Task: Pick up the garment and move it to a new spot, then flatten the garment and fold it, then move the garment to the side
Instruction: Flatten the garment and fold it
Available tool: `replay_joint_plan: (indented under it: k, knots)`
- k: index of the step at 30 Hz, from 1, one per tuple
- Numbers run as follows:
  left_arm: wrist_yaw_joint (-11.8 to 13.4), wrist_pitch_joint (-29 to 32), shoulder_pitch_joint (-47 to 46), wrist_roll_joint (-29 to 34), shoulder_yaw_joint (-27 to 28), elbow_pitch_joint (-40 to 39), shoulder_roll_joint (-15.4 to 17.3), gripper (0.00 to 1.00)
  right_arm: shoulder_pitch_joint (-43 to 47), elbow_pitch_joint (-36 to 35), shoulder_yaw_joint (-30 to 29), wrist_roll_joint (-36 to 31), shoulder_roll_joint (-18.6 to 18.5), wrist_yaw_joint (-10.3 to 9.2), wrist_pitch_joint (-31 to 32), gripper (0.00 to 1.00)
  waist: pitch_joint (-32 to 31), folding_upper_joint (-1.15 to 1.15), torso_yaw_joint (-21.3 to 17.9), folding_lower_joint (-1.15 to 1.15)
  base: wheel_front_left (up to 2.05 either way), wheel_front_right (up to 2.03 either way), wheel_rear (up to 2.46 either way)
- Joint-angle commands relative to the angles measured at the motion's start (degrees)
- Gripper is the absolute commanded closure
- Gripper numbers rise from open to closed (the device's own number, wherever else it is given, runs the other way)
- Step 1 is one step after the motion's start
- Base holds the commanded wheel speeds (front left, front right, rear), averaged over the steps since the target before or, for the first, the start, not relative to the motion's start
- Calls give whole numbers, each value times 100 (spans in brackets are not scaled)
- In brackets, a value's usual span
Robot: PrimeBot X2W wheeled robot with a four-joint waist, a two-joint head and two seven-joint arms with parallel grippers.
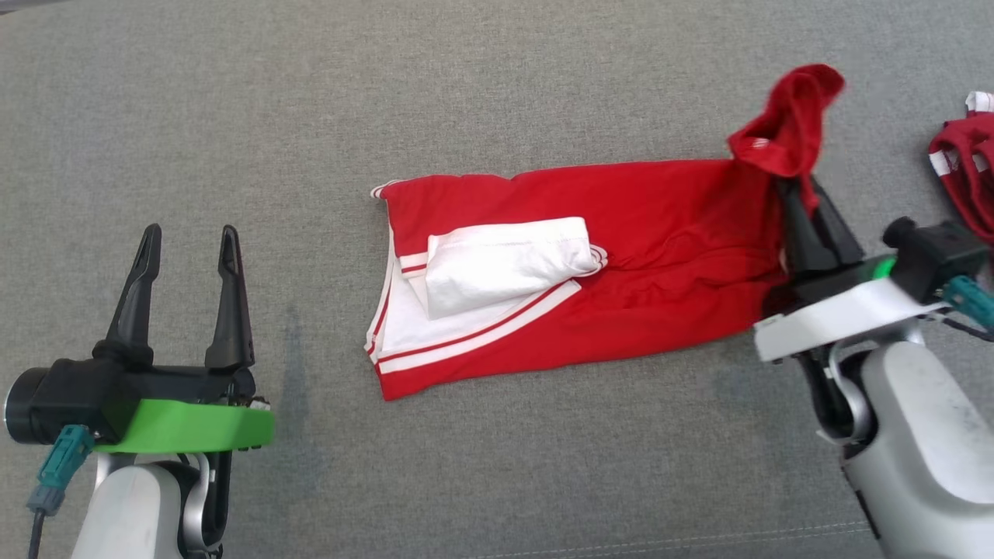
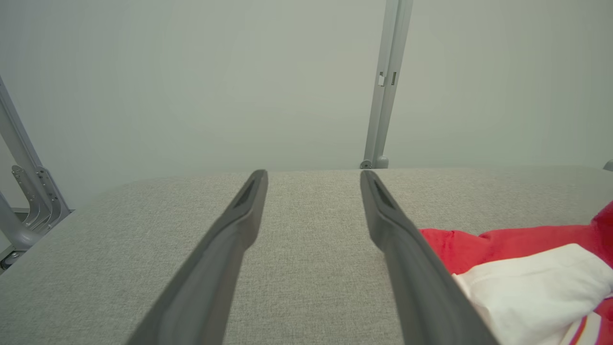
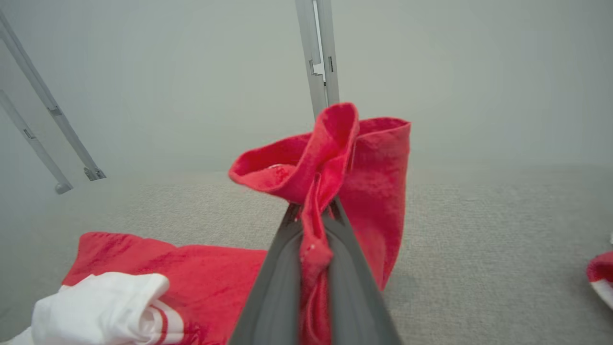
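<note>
The crumpled red and white cloth (image 1: 963, 167) at the far right is cut by the edge of the head view; its kind cannot be told. The fingertips of the right gripper (image 1: 801, 186) are hidden in the lifted corner of the red garment with white sleeve (image 1: 621, 233). A small white mark (image 1: 759, 144) there is too small to read.

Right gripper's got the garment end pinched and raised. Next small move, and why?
Probably carry the right gripper leftward over the garment, toward the white sleeve, to lay the fold. It is shut on the lifted red end, the rest lies flat on the grey surface, and the left gripper stands open, apart from the cloth.
</note>
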Motion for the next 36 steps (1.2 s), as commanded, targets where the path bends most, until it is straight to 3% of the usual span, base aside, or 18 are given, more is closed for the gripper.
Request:
replay_joint_plan:
  k: [1, 6, 12, 23, 24, 25, 26, 36]
  knots:
    - [-18, -12, -96, 6, 3, 14, -13, 0, -134, -94, 279, -35, 92, -2, 31, 100, -3, 0, 14, 0, 0, 0, 0]
    - [-28, -11, -132, 28, -29, 22, -68, 0, -472, -194, 1307, 75, 591, -1, 205, 100, 22, 0, 99, 0, 0, 0, 0]
    - [-78, -11, -171, 51, -51, 47, -149, 0, -823, 267, 2251, 353, 1163, -1, 146, 100, 102, 0, 238, 0, 0, 0, 0]
    - [-181, -12, -288, 138, -70, 161, -284, 0, -1305, 1152, 3293, 1112, 1316, 0, -15, 100, 216, 0, 390, 0, 0, 0, 0]
    - [-185, -12, -300, 151, -67, 171, -293, 0, -1345, 1154, 3317, 1153, 1319, 0, -10, 63, 221, 0, 391, 0, 0, 0, 0]
    - [-189, -12, -309, 154, -60, 183, -298, 0, -1369, 1130, 3333, 1174, 1321, 0, -9, 18, 223, 0, 391, 0, 0, 0, 0]
    - [-194, -12, -307, 162, -53, 190, -306, 0, -1394, 1064, 3332, 1157, 1321, 0, -10, 0, 221, 0, 388, 0, 0, 0, 0]
    - [-220, -12, -167, 214, 78, 208, -340, 0, -1232, -21, 3067, 585, 1319, -1, -8, 0, 116, 0, 257, 0, 0, 0, 0]
